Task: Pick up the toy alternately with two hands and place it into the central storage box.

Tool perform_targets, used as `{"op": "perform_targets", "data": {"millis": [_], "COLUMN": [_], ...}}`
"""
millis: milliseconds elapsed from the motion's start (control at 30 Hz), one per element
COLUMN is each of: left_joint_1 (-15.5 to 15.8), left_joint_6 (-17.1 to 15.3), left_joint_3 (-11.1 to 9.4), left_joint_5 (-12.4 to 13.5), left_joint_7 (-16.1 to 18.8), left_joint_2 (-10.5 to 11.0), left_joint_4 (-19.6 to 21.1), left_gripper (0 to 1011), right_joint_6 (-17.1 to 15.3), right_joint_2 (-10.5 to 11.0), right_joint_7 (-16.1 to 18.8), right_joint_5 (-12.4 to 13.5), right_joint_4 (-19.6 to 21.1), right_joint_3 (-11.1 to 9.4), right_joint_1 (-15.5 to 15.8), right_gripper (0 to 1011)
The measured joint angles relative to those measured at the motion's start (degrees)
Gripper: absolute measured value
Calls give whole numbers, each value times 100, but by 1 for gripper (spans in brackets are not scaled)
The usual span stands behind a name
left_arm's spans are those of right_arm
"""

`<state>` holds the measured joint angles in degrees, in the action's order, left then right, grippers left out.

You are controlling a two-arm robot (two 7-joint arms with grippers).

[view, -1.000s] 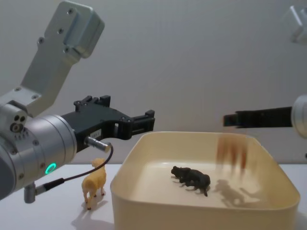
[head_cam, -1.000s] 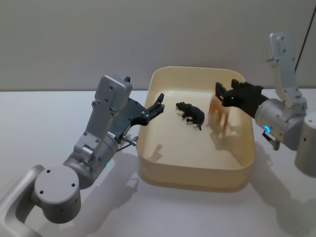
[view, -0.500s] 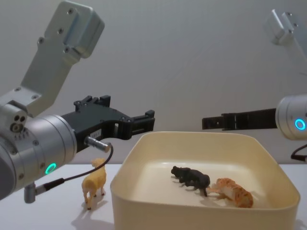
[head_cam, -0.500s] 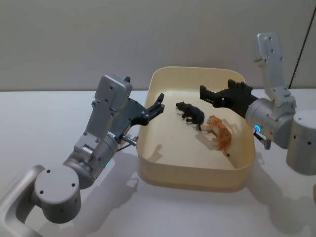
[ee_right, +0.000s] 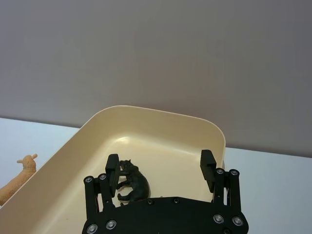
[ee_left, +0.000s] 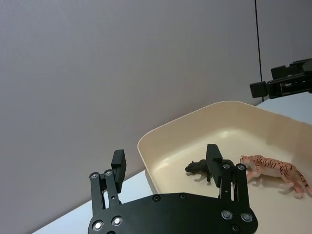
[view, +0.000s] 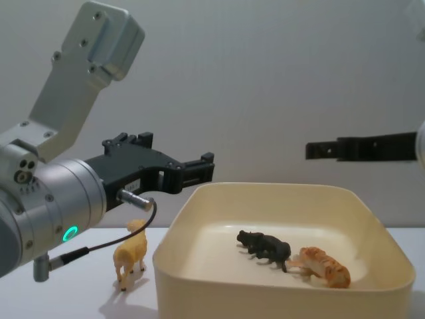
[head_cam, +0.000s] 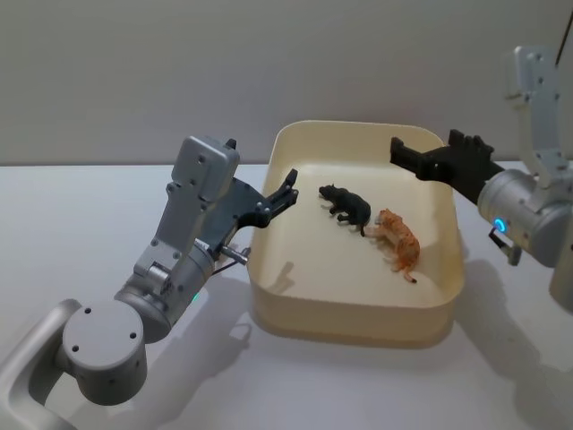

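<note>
The cream storage box (head_cam: 349,324) stands at the table's centre. Inside it a black animal toy (head_cam: 346,207) lies on its side beside an orange striped tiger toy (head_cam: 398,240) lying on its side. A tan sheep-like toy (view: 131,256) stands on the table just left of the box. My left gripper (head_cam: 285,190) hovers over the box's left rim, open and empty. Above the far right corner of the box, my right gripper (head_cam: 407,159) is open with nothing in it. The right wrist view shows the black toy (ee_right: 134,185) below its fingers (ee_right: 112,171).
White table (head_cam: 81,215) all around the box, with a plain grey wall behind. The left arm's cable (view: 113,242) hangs close above the tan toy.
The tiger toy dropped from my right gripper into the box and now lies still. The right gripper has since drawn back to the right. The left arm has not moved.
</note>
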<state>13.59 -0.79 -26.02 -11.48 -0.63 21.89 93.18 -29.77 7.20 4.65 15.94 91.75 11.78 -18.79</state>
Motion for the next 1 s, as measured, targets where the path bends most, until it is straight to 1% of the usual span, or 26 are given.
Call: {"op": "perform_targets", "data": {"millis": [267, 467, 700, 1000], "left_joint_1": [0, 11, 27, 20], "left_joint_6": [-1, -100, -335, -779], "left_joint_3": [2, 18, 67, 168], "left_joint_5": [0, -19, -89, -219], "left_joint_7": [-5, -71, -64, 217], "left_joint_2": [0, -3, 1, 32], "left_joint_4": [0, 2, 32, 106], "left_gripper": [1000, 1001, 1001, 1001], "right_joint_6": [18, 24, 28, 33], "right_joint_2": [76, 111, 134, 148], "right_joint_7": [-90, -129, -158, -177], "right_joint_5": [125, 184, 226, 250], "right_joint_4": [162, 235, 288, 318], "right_joint_3": [-90, -130, -161, -178], "right_joint_1": [79, 117, 142, 157], "right_gripper": [1001, 1001, 1001, 1001]}}
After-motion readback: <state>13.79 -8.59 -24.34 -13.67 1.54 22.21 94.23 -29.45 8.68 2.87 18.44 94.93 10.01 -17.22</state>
